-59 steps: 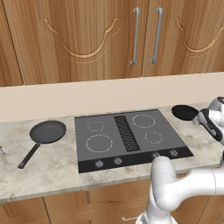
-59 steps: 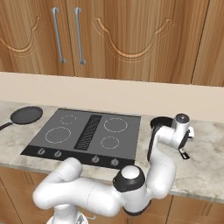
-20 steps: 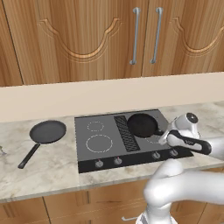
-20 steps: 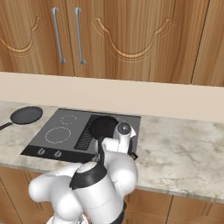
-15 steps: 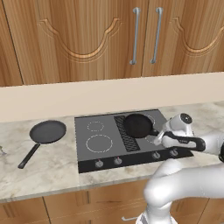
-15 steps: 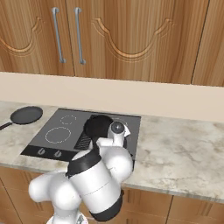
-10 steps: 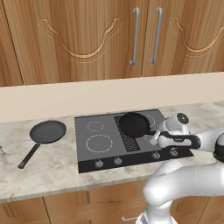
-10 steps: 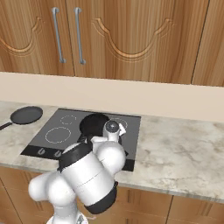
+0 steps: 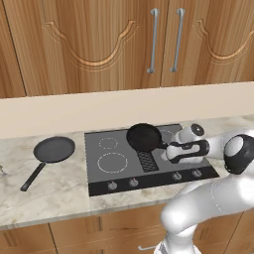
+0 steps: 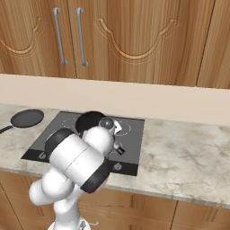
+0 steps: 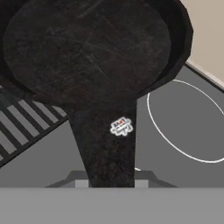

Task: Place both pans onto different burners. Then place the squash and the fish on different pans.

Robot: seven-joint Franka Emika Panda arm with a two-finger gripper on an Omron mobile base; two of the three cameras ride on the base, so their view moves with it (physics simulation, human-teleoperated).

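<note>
Cast-iron look and a short, thick handle tell me the smaller pan is stiff and probably heavy for its size, with the weight sitting out ahead of my grip, so I judge it will want to droop at the bowl end; the handle, close to the bowl, is the sensible place to hold it, and that is where I have it. My gripper is nearly closed, clamped on that handle: in the hand view the handle runs straight down between my fingertips and the dark bowl spreads out just beyond them. From the left base view the pan hangs over the cooktop, above the far end of the ribbed vent strip, and seems lifted clear of the glass, though I cannot be sure of the gap. It lies to the left of my hand and touching it. A white burner ring shows beside the handle in the hand view, uncovered, so I judge the pan is not yet centred on any burner. The wider pan with its long handle rests on the counter well to the left of the cooktop. A hard rim on glass could clack or slide, so a slow, level lowering seems wise.
</note>
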